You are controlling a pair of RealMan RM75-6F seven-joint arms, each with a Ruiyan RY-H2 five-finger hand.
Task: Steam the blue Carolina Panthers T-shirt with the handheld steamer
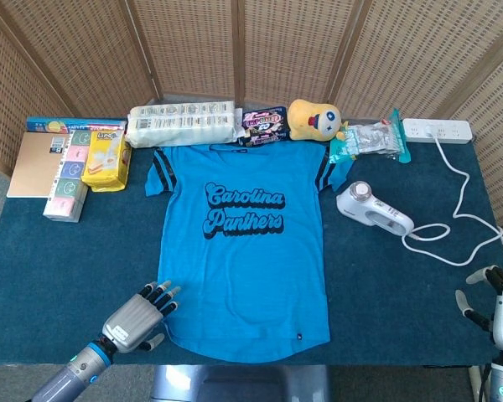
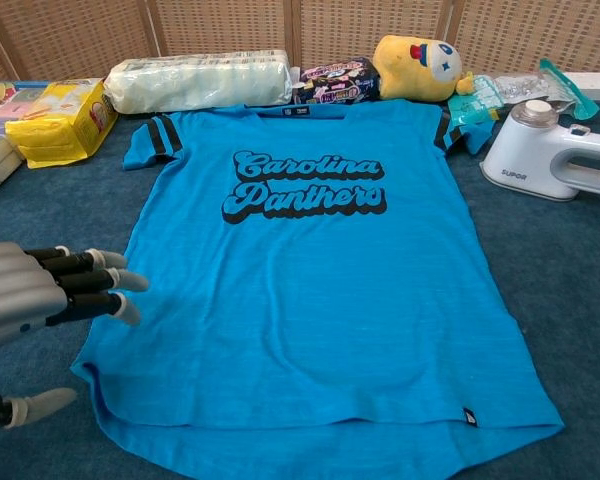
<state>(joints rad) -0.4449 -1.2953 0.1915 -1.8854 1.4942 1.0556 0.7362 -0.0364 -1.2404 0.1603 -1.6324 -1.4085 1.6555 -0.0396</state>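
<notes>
In the head view, the blue T-shirt (image 1: 243, 251) lies flat on the desk (image 1: 84, 251), collar toward the far side. The cloth looks soft and light, so I think it will slide and wrinkle easily. The steamer (image 1: 373, 211) lies to its right, rigid, best taken by its handle; its white cable (image 1: 453, 226) loops beside it and may snag. The left robot hand (image 1: 138, 316) is beside the hem corner, fingers spread, holding nothing. The right robot hand (image 1: 493, 310) waits empty at the desk edge.

In the chest view, the plush toy (image 2: 420, 68) and snack packets (image 2: 337, 82) crowd the collar.
</notes>
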